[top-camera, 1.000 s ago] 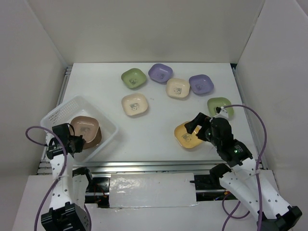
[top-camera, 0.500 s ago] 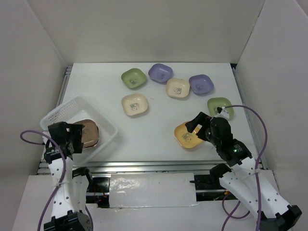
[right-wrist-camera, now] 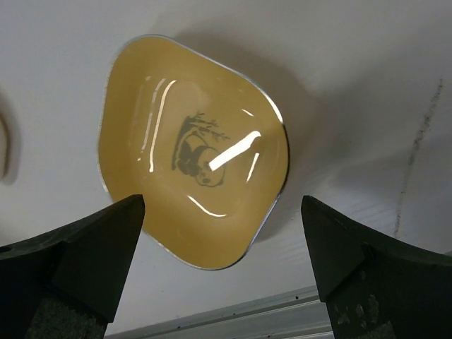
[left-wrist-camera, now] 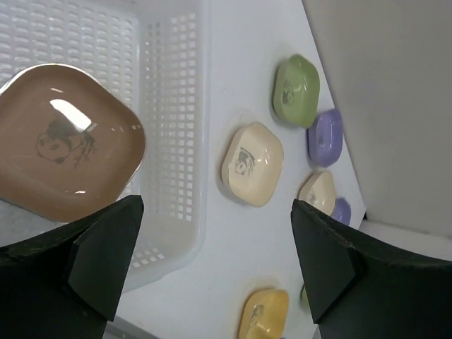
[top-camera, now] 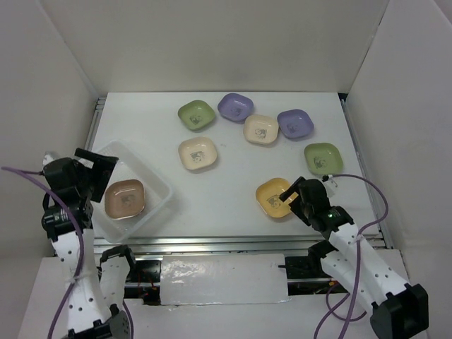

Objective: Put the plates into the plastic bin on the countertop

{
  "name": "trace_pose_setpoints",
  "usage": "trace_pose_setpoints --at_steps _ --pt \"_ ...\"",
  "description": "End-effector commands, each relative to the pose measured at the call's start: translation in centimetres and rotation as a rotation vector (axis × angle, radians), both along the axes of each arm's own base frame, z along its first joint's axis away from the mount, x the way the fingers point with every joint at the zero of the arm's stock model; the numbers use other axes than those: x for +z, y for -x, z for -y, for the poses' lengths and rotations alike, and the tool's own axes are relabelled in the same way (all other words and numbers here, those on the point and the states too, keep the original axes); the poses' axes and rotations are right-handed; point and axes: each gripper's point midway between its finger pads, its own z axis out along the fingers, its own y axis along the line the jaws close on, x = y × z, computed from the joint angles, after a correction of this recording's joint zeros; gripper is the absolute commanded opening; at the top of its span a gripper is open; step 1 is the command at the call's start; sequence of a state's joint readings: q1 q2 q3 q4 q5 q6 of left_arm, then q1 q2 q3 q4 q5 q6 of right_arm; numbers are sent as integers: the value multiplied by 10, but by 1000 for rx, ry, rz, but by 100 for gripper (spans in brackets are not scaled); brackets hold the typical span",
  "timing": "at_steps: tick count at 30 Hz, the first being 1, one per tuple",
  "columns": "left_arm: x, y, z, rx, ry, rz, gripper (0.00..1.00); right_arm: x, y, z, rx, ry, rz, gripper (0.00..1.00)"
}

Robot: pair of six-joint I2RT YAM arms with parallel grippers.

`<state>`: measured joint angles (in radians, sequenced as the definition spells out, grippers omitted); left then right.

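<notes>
A brown plate [top-camera: 125, 198] [left-wrist-camera: 67, 141] lies flat inside the plastic bin [top-camera: 157, 176] [left-wrist-camera: 176, 106] at the countertop's [top-camera: 226, 183] left front. My left gripper [top-camera: 97, 182] [left-wrist-camera: 217, 206] hangs open above the bin's back left corner, holding nothing. A yellow plate [top-camera: 274, 198] [right-wrist-camera: 191, 148] rests at the right front. Just on its right side my right gripper [top-camera: 292, 200] [right-wrist-camera: 222, 201] stands open, its fingers either side of the plate's right rim without touching. Further back lie two cream plates [top-camera: 197, 153] [top-camera: 260, 130], two green [top-camera: 195, 115] [top-camera: 323, 158] and two purple [top-camera: 235, 106] [top-camera: 295, 124].
White upright walls [top-camera: 63, 85] close in the left, back and right sides. A metal rail [top-camera: 233, 244] [right-wrist-camera: 233, 318] runs along the front edge, close below the yellow plate. The right arm's purple cable [top-camera: 374, 191] loops beside the right-hand green plate.
My left gripper opened, let go of the brown plate, which now lies in the bin, and rose. The right gripper slid toward the yellow plate's right side.
</notes>
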<state>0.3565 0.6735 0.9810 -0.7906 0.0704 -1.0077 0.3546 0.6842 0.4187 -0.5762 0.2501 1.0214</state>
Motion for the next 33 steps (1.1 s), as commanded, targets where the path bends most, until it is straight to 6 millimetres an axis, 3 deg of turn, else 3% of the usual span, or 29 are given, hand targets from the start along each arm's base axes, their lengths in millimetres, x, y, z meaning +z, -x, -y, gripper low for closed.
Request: trace_pose_setpoints --at_steps 1,4,7,8,10,12,13,14,15,16,17,18,19,20,21,22,23,26,28,29,30,32,33 --pt "27 -24 22 -250 -85 59 99 -19 -7 8 -101 1 -49 100" --pt "31 -33 35 -357 -155 79 99 -38 -12 2 -83 -7 -105 94" --pt "31 -41 49 -449 -194 86 99 -50 -15 -9 -56 -28 -158 73" --pt "30 -43 54 -482 -203 82 99 -52 -15 -12 -48 -36 -167 56" --pt "25 -53 64 -549 -215 50 99 -52 -15 -21 -20 -32 -161 40" --pt "15 -62 90 -659 -238 26 99 -49 -15 -31 10 -47 -149 5" --pt "14 -65 105 -714 -245 21 99 -46 -15 -34 17 -50 -142 1" --pt "12 -64 130 -810 -261 31 99 -38 -19 -40 34 -52 -119 0" --pt "1 -69 146 -870 -263 -1 99 -31 -21 -44 50 -37 -95 0" --pt "4 -71 161 -921 -279 4 99 -26 -14 -55 105 -10 -101 0" --pt "-4 -61 190 -1030 -312 -16 99 -1 -25 -67 135 -4 -52 0" --pt "-18 -66 201 -1048 -360 -74 99 7 -25 -74 161 29 -56 0" --pt "-13 -67 214 -1078 -397 -65 99 10 -19 -71 176 103 -82 0" --pt "-17 -55 240 -1160 -432 -66 99 42 -25 -94 238 105 -31 0" --pt "-30 -53 250 -1181 -468 -123 99 45 -26 -100 260 143 -46 0" --pt "-28 -48 266 -1203 -522 -117 99 66 -29 -108 281 163 -27 0" --pt "-43 -47 271 -1210 -551 -171 99 70 -25 -121 334 183 -24 0" --pt "-60 -42 292 -1257 -604 -213 98 93 -22 -147 429 157 24 0" --pt "-68 -39 297 -1256 -627 -239 88 105 -22 -154 433 142 53 0" --pt "-76 -40 296 -1242 -643 -272 78 109 -19 -156 437 143 64 0" --pt "-78 -39 291 -1218 -659 -303 58 111 -17 -155 432 150 65 0" --pt "-83 -45 281 -1159 -689 -337 40 117 -15 -154 431 139 82 0" --pt "-82 -45 277 -1141 -697 -349 25 118 -13 -153 430 137 84 0"
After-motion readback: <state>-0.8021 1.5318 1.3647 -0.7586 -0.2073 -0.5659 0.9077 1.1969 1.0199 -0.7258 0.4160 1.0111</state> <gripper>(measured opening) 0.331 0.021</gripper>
